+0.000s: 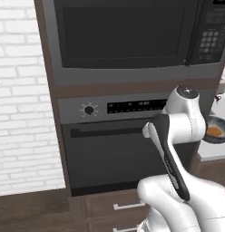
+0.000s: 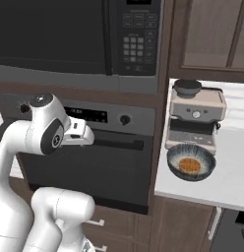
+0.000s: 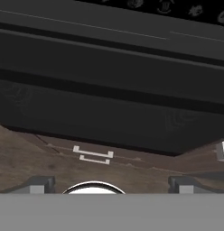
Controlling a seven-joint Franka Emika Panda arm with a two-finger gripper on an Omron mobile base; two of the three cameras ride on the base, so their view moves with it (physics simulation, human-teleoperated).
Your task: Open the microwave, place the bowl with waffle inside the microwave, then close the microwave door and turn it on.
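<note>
- Nearest to us, our fingers point(image 3: 111, 185) stand spread wide and released with nothing between them; the two dark tips sit far apart at the bottom of the hand view, pointing at the oven point(image 3: 109, 99) front.
- Just past the fingers, the hand view shows a wooden drawer front with a pale handle point(image 3: 92, 154) below the oven's lower edge.
- Our arm point(image 2: 45, 130) hangs in front of the oven door point(image 1: 110, 158), near its long bar handle point(image 1: 110, 132); we cannot tell whether it touches.
- To the right, the bench point(image 2: 227, 182) juts out beside the oven column, its front edge free.
- The bowl point(image 2: 191, 162) sits on the bench near that front edge, with the waffle point(image 2: 189, 165) lying in it.
- Just behind the bowl stands a coffee machine point(image 2: 195, 118), close to its rim.
- Farthest and highest, the microwave point(image 1: 132, 41) sits above the oven, with the microwave door point(image 1: 123, 34) flush and closed and the keypad point(image 2: 135, 47) at its right edge.
</note>
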